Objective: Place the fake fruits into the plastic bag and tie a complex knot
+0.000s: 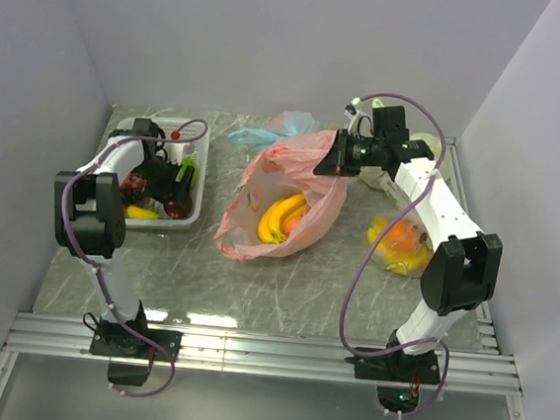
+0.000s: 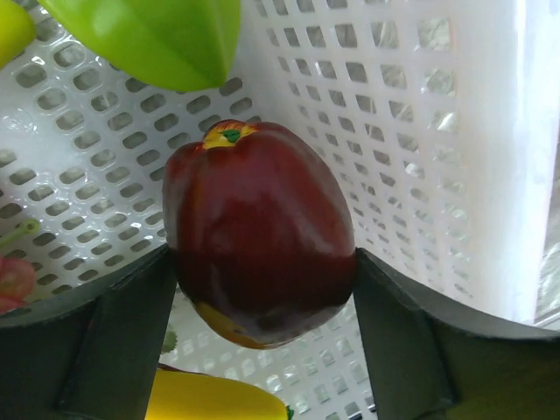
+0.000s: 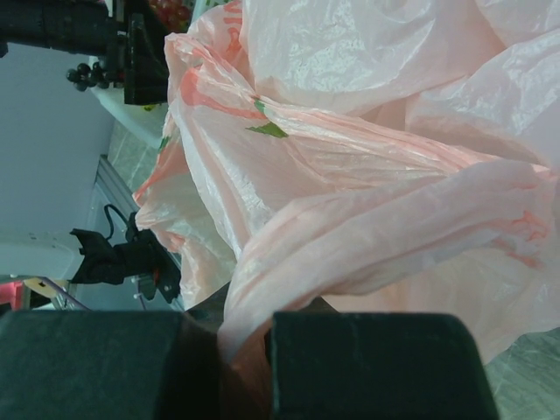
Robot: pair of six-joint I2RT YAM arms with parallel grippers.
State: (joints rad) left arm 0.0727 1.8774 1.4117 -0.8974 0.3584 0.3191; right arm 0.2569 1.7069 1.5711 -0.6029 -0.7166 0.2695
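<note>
At left, apple (image 2: 258, 254) in basket (image 2: 394, 131); mid-table, bananas (image 1: 279, 220) in plastic bag (image 1: 264, 172).

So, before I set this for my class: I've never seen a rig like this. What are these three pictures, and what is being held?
Two robot arms stand at a stone-patterned table. One camera looks down from above, and the other two ride on the wrists. The left gripper is in a white basket, its fingers touching both sides of a dark red apple. The right gripper is shut on a fold of the pink plastic bag, which has bananas inside.
</note>
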